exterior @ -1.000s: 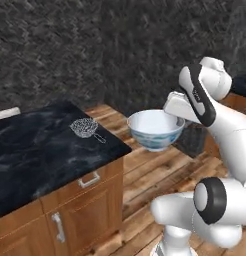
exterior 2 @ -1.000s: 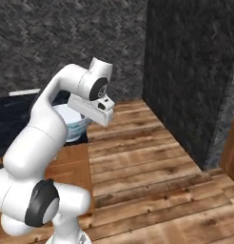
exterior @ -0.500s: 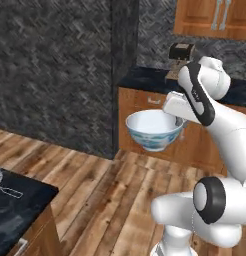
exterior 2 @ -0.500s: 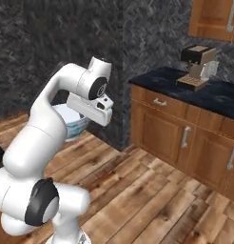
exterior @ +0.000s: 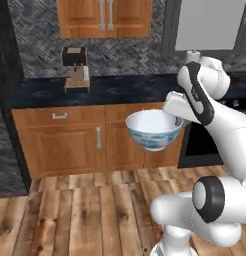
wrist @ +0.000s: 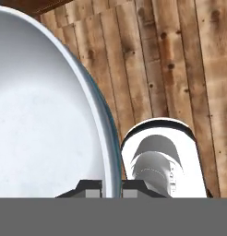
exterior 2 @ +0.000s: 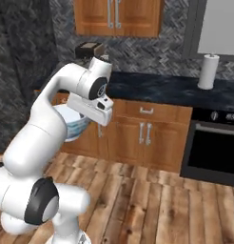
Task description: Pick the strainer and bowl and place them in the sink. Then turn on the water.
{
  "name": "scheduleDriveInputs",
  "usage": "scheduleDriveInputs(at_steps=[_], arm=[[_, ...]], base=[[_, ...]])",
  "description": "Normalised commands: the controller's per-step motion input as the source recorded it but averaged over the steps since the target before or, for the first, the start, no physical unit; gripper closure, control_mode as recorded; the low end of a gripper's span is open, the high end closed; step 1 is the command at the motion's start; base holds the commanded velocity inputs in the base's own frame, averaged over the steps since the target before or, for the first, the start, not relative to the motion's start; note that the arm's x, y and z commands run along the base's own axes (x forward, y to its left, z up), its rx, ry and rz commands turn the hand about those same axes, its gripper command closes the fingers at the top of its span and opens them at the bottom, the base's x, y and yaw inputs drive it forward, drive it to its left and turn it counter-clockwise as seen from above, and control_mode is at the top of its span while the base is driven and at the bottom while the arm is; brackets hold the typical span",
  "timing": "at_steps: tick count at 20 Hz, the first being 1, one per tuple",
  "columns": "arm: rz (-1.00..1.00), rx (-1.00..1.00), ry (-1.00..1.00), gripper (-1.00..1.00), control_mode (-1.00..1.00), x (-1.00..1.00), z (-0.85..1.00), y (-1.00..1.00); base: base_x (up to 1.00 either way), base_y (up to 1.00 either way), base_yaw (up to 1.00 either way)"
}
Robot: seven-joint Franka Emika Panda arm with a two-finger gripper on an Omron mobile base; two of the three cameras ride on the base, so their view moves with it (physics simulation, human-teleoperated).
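Our gripper [wrist: 110, 186] pinches the bowl [exterior: 154, 129] by its rim above the wood floor [exterior: 85, 210]; we judge carrying underway, reaching the sink next.

No legible text, label, brand, number or sign appears on any surface in the three views; the markings on the round white ceramic bowl [exterior: 154, 129] are a faint blue-green pattern, not lettering.
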Motion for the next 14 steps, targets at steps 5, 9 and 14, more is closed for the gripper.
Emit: scheduleDriveInputs(at_steps=[5, 9, 14], arm=[[0.00, 0.00, 0.00, 1.00, 1.00, 0.00, 0.00, 0.00], [0.00, 0.00, 0.00, 1.00, 1.00, 0.00, 0.00, 0.00], [0.00, 0.00, 0.00, 1.00, 1.00, 0.00, 0.00, 0.00]], base=[[0.00, -0.16, -0.89], [0.00, -0.19, -0.89], [0.00, -0.23, -0.88]])
